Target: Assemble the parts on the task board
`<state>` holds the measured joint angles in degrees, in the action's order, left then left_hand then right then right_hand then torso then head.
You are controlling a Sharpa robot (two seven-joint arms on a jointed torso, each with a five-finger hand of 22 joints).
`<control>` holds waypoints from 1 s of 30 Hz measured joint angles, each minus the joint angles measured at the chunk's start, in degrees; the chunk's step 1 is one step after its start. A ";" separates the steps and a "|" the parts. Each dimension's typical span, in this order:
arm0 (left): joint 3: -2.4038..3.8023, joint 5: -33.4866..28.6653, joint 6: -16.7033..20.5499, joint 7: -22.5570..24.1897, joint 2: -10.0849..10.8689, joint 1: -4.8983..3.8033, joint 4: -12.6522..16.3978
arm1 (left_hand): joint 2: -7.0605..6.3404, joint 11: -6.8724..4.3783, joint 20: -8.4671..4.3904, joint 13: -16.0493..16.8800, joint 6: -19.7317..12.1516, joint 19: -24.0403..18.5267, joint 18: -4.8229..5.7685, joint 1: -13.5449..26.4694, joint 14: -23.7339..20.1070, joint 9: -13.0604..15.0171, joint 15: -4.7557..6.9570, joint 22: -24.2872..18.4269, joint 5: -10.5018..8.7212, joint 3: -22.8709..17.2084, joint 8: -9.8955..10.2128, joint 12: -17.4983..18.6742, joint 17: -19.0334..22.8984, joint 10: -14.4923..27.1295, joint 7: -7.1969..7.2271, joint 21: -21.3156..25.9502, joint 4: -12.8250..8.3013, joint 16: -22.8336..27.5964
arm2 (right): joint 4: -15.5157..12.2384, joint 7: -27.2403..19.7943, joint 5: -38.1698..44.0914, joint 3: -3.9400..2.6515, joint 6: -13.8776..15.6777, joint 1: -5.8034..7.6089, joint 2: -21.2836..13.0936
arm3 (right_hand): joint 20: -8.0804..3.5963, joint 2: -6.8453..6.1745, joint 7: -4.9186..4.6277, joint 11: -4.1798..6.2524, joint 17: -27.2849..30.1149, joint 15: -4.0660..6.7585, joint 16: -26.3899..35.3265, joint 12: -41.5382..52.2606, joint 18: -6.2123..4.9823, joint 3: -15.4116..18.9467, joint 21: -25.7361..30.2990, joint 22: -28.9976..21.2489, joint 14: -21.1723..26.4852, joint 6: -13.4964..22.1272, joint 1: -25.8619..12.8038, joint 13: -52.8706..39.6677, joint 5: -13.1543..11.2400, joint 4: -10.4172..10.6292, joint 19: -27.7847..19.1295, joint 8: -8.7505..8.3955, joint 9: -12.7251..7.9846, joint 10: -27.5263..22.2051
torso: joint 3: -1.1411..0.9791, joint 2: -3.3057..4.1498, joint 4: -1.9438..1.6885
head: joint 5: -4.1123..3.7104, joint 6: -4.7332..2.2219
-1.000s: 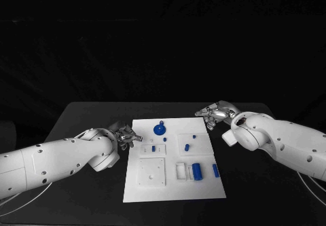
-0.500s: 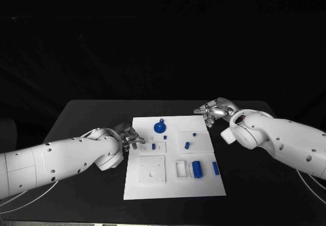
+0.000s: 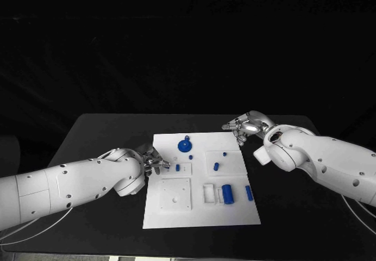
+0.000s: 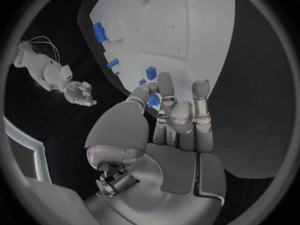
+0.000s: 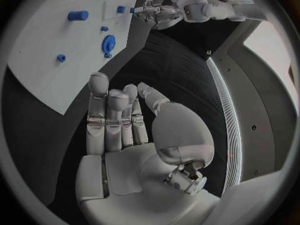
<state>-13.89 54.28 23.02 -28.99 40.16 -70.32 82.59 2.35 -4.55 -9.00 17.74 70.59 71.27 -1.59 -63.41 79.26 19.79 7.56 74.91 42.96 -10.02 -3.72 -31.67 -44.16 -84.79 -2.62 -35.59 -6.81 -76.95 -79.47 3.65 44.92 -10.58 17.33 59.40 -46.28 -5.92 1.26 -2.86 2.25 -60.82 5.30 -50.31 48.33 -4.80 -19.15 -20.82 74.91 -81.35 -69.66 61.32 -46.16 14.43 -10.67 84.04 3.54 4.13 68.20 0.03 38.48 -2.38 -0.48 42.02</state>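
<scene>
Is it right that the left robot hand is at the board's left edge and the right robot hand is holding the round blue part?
Not quite. The right robot hand holds nothing; the head view shows it beyond the task board, apart from the round blue part. The left robot hand is at the left edge.

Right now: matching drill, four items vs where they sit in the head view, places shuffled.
Items:
1 left hand
2 right hand
3 blue round part
4 blue cylinder

Places:
A task board's far end
B at the board's left edge
C off the board's far right corner
D board's near right area

Pairs: 1-B, 2-C, 3-A, 4-D
</scene>
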 measured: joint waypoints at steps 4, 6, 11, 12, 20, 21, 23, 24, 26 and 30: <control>0.01 0.00 -0.27 -0.05 -0.45 0.20 -0.60 | 0.00 -0.06 0.00 0.00 0.00 0.00 0.00 0.00 0.01 0.00 -0.01 0.00 -0.01 -0.05 0.00 -0.08 -0.16 0.07 0.00 0.00 -0.06 0.00 | -0.08 -0.08 0.08 0.00 0.11 0.00 0.02 | 0.00 0.00 0.00 0.00 -0.05 0.00 0.00 0.00 0.00 0.32 0.00 0.00 0.00 0.00 0.00 -0.06 0.28 0.01 0.00 0.00 0.00 0.00 | 0.00 0.00 0.00 | 0.01 0.04; 0.02 0.00 -0.37 -0.06 -0.65 0.32 -0.86 | 0.00 -0.07 0.00 0.00 0.00 0.00 0.00 0.00 0.08 0.00 -0.08 0.00 -0.01 -0.05 0.00 -0.08 -0.19 0.08 0.00 0.00 -0.06 0.00 | -0.11 -0.11 0.11 0.00 0.16 0.00 0.04 | 0.00 0.00 0.00 0.00 -0.08 0.00 0.00 0.00 0.00 0.32 0.00 0.00 0.00 0.00 0.00 -0.06 0.35 0.01 0.00 0.00 0.00 0.00 | 0.00 0.00 0.01 | -0.03 0.04; 0.02 0.00 -0.56 -0.07 -1.20 0.58 -1.59 | 0.00 -0.13 0.00 -0.01 0.00 0.00 0.00 0.00 0.09 0.00 -0.08 0.00 -0.21 -0.06 0.01 -0.08 -0.19 0.16 0.00 0.00 -0.07 0.00 | -0.15 -0.18 0.16 0.00 0.24 0.00 0.12 | 0.00 0.00 0.00 0.00 -0.08 0.00 0.00 0.00 0.00 0.32 0.00 0.00 0.00 0.00 0.00 -0.06 0.44 0.01 0.00 0.00 0.00 0.00 | 0.00 0.01 0.02 | -0.07 0.01; 0.02 0.00 -0.60 -0.07 -1.26 0.62 -1.71 | 0.00 -0.13 0.00 -0.01 0.00 0.00 0.00 0.00 0.10 0.00 -0.08 -0.01 -0.21 -0.06 0.01 -0.08 -0.19 0.16 0.00 0.00 -0.07 0.00 | -0.15 -0.19 0.16 0.00 0.24 0.00 0.12 | 0.00 0.00 0.00 0.00 -0.08 0.00 0.00 0.00 0.00 0.32 0.00 0.00 0.00 0.00 0.00 -0.06 0.44 0.01 0.00 0.00 -0.02 0.00 | 0.00 0.01 0.02 | -0.07 0.00; 0.02 0.00 -1.01 -0.12 -1.56 0.79 -2.56 | 0.20 0.11 0.00 -0.01 0.00 0.00 0.00 0.20 0.22 0.00 0.02 -0.01 -0.22 0.07 0.14 -0.08 -0.27 0.05 0.00 -0.22 -0.41 0.00 | -0.15 -0.24 0.21 0.00 0.30 0.00 0.12 | 0.00 0.00 0.00 -0.01 -0.07 0.00 0.00 0.00 0.00 0.56 0.00 0.00 0.00 0.00 0.00 -0.08 0.44 0.24 0.00 0.00 -0.05 -0.01 | 0.00 0.01 -0.01 | -0.29 0.20; 0.02 0.00 -1.05 -0.13 -1.60 0.81 -2.61 | 0.24 0.12 0.00 -0.01 0.00 0.00 0.01 0.24 0.29 0.00 0.07 -0.01 -0.22 0.07 0.20 -0.26 -0.27 0.05 0.00 -0.22 -0.42 0.00 | -0.16 -0.24 0.21 0.00 0.31 0.00 0.14 | 0.00 0.00 0.00 -0.01 -0.07 0.00 0.00 0.00 0.00 0.56 0.00 0.00 0.00 0.00 0.00 -0.11 0.44 0.24 0.00 0.00 -0.05 -0.01 | 0.00 0.01 -0.02 | -0.30 0.21; 0.02 0.00 -1.16 -0.14 -1.68 0.87 -2.70 | 0.25 0.12 0.00 -0.01 0.00 0.00 0.01 0.25 0.31 0.00 0.06 -0.01 -0.23 0.06 0.22 -0.29 -0.27 0.05 0.00 -0.22 -0.43 0.00 | -0.20 -0.25 0.22 0.00 0.32 0.00 0.15 | 0.00 0.00 0.00 -0.01 -0.07 -0.01 0.00 0.00 0.00 0.56 0.00 0.00 0.01 0.00 0.00 -0.11 0.44 0.24 0.00 0.00 -0.05 -0.01 | -0.01 0.01 -0.02 | -0.30 0.21; 0.02 0.01 -1.21 -0.14 -1.70 0.89 -2.71 | 0.25 0.12 0.00 -0.01 0.00 0.00 0.01 0.25 0.32 0.00 0.05 -0.01 -0.23 0.05 0.20 -0.29 -0.27 0.04 0.00 -0.22 -0.44 0.00 | -0.21 -0.25 0.23 0.00 0.33 0.00 0.16 | 0.00 0.00 0.00 -0.01 -0.07 0.00 0.00 0.00 0.00 0.56 0.00 0.00 0.01 0.00 0.00 -0.11 0.44 0.24 0.00 0.00 -0.05 -0.01 | -0.01 0.01 -0.02 | -0.31 0.21; 0.02 0.01 -1.30 -0.15 -1.75 0.94 -2.72 | 0.25 0.12 0.00 -0.02 0.00 0.00 0.01 0.25 0.38 0.00 0.00 -0.01 -0.23 0.00 0.01 -0.29 -0.26 0.05 0.00 -0.22 -0.49 0.00 | -0.22 -0.25 0.23 0.00 0.34 0.00 0.17 | 0.00 0.00 0.00 -0.01 -0.07 -0.01 0.00 0.00 0.00 0.56 0.00 0.00 0.01 0.00 0.00 -0.11 0.44 0.24 0.00 0.00 -0.05 -0.01 | 0.00 0.01 -0.02 | -0.31 0.21; 0.02 0.04 -1.54 -0.17 -1.76 1.00 -2.75 | 0.25 0.12 0.00 -0.01 0.00 0.00 0.02 0.25 0.39 0.00 0.00 -0.01 -0.17 -0.02 0.00 -0.28 -0.26 0.04 0.00 -0.22 -0.52 0.00 | -0.21 -0.25 0.24 0.00 0.34 0.00 0.17 | 0.00 0.00 0.00 -0.01 -0.07 -0.01 0.00 0.00 0.00 0.56 0.00 0.00 0.01 0.00 0.00 -0.11 0.44 0.24 0.00 0.00 -0.05 -0.01 | -0.01 0.00 -0.02 | -0.25 0.21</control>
<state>-13.87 54.32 21.49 -29.16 38.40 -69.33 79.84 2.60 -4.43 -9.00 17.72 70.60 71.27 -1.58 -63.15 79.65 19.79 7.56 74.90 42.79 -10.04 -3.72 -31.95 -44.42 -84.75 -2.62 -35.81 -7.33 -76.95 -79.68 3.40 45.16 -10.59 17.67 59.39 -46.11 -5.92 1.27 -2.86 2.24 -60.88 5.30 -50.31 48.33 -4.80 -18.59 -20.82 74.90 -81.34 -69.66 61.32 -46.27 14.87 -10.43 84.04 3.55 4.08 68.20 0.02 38.48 -2.40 -0.73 42.23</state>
